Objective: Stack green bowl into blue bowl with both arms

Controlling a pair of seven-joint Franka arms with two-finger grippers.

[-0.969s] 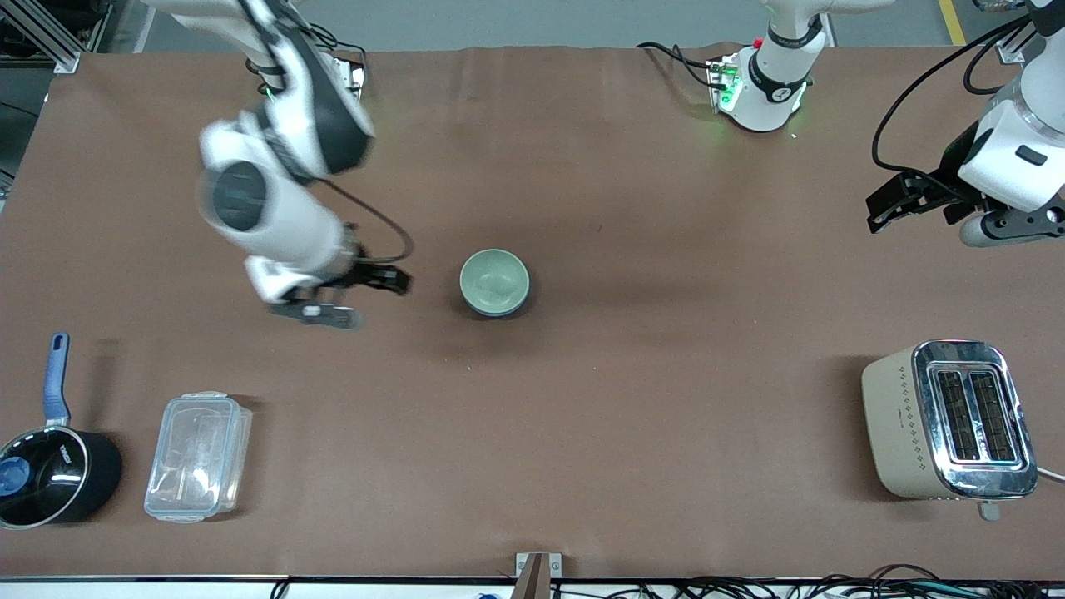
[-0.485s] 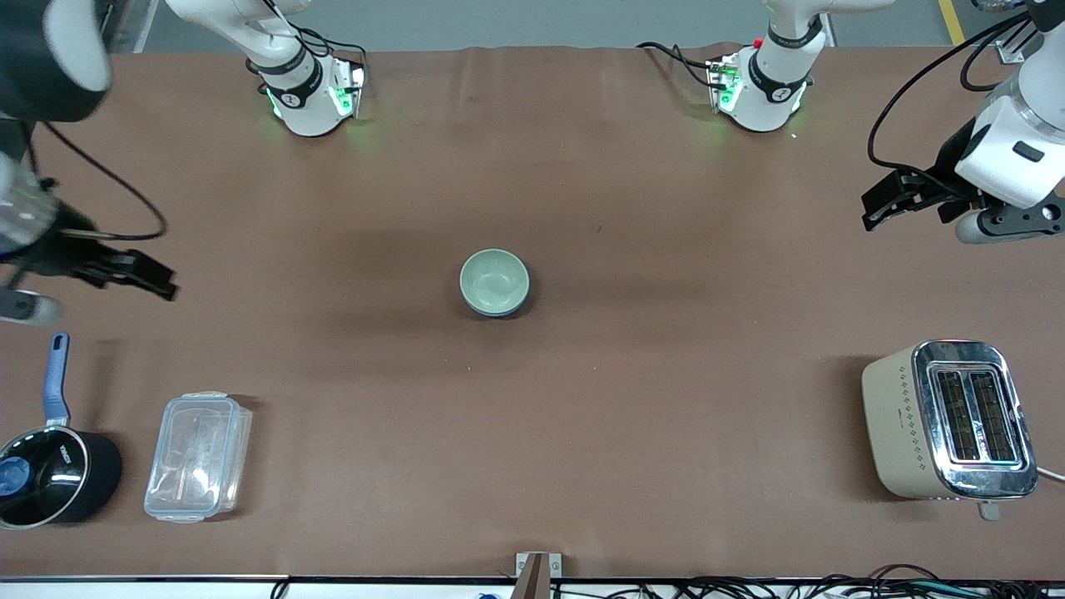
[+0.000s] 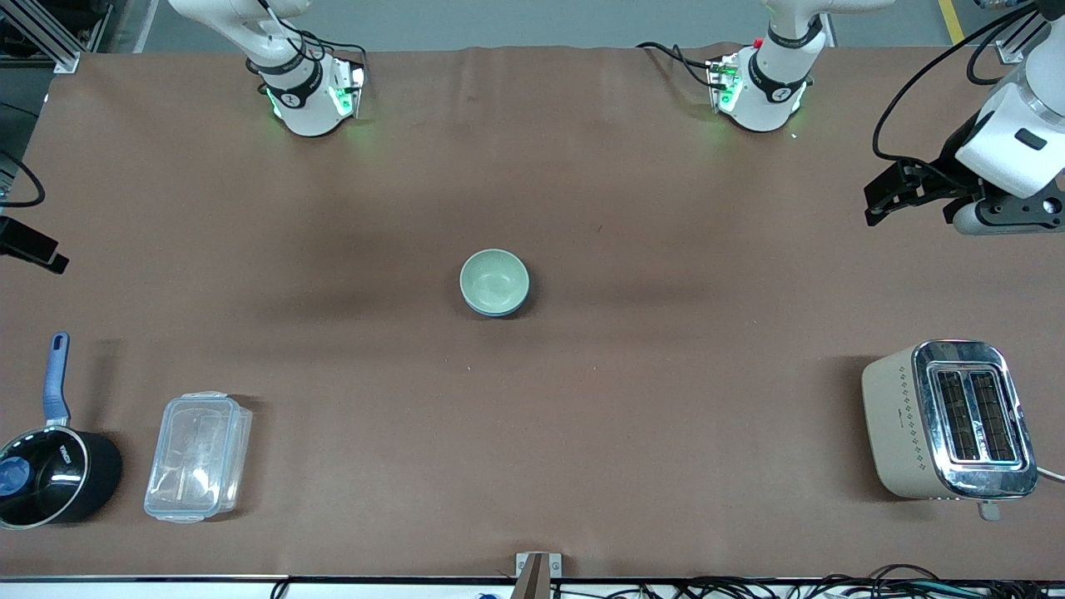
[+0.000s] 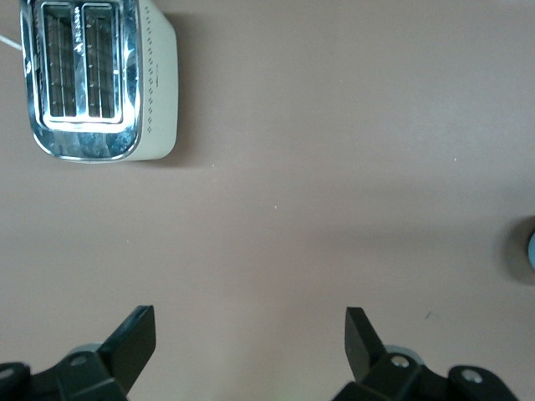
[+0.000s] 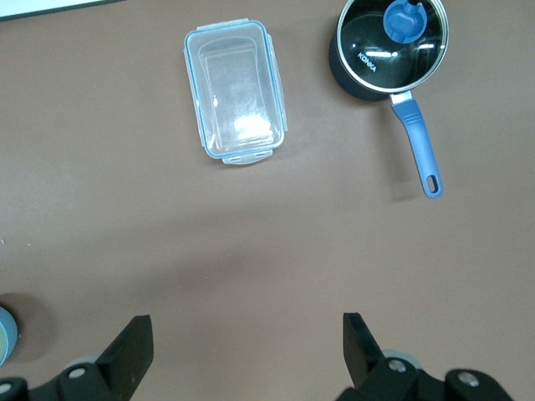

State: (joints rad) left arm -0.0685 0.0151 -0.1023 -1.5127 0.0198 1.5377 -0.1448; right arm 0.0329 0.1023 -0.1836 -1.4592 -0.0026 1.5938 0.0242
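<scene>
My table is the biggest thing here, covered in brown. The toaster sits at my left arm's end, near the front camera. At my right arm's end, also near that camera, there's a clear container with a black saucepan just beside it, out by the table's edge.

The green bowl is mid-table, sitting inside the blue bowl; only a sliver of blue shows around it. So the stack looks done.

My left gripper hangs over bare table at my left arm's end, fingers spread wide, nothing between them. My right gripper is up over bare table at my right arm's end, fingers wide apart too and holding nothing.
</scene>
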